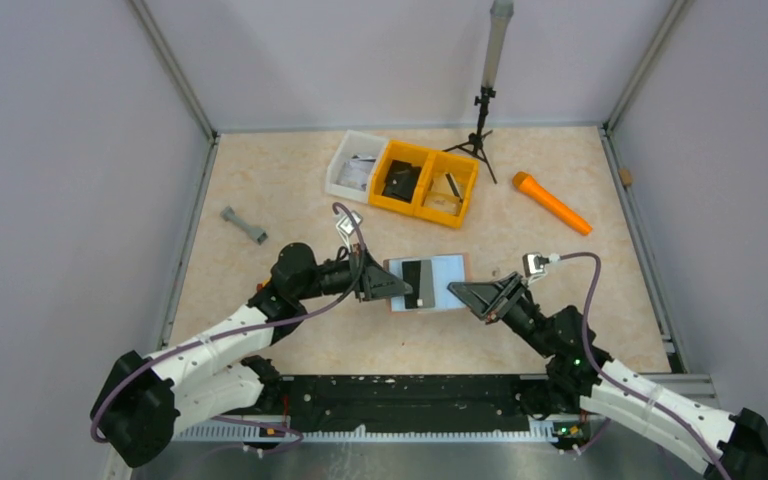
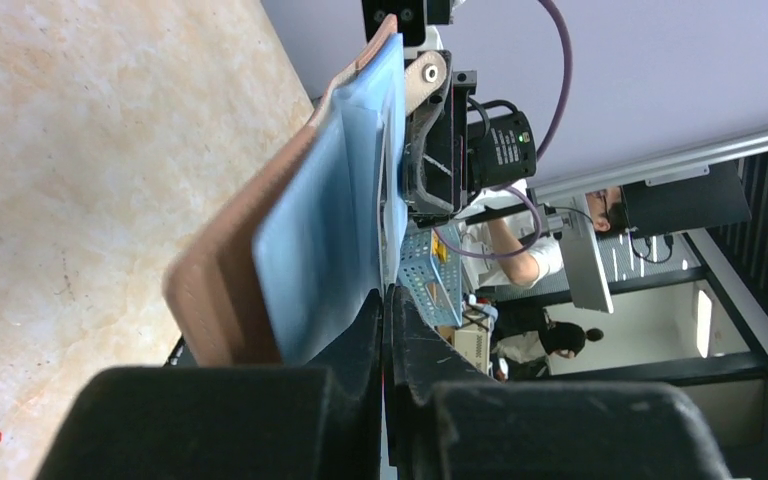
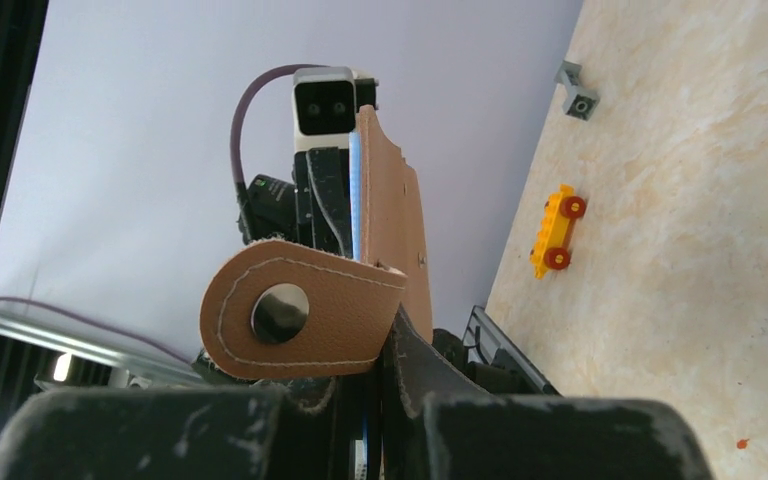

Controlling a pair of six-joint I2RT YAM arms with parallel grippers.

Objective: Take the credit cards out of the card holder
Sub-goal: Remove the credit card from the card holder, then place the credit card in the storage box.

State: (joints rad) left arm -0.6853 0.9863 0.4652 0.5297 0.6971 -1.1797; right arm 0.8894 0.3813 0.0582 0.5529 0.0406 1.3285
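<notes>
Left pincer (image 1: 390, 285) and right pincer (image 1: 453, 291) pinch opposite edges of the reddish-brown folding card holder (image 1: 448, 271), apparently to keep it spread open and bare its black credit card (image 1: 411, 283).

No readable text, brand, number or sign in any view. Only pale print on a label on the small black box (image 2: 507, 143), seen from the left wrist beyond the card holder (image 2: 310, 230), too small and blurred to make out. Plain stitched leather and a bare metal snap on the holder's tab (image 3: 300, 312), without lettering.
</notes>
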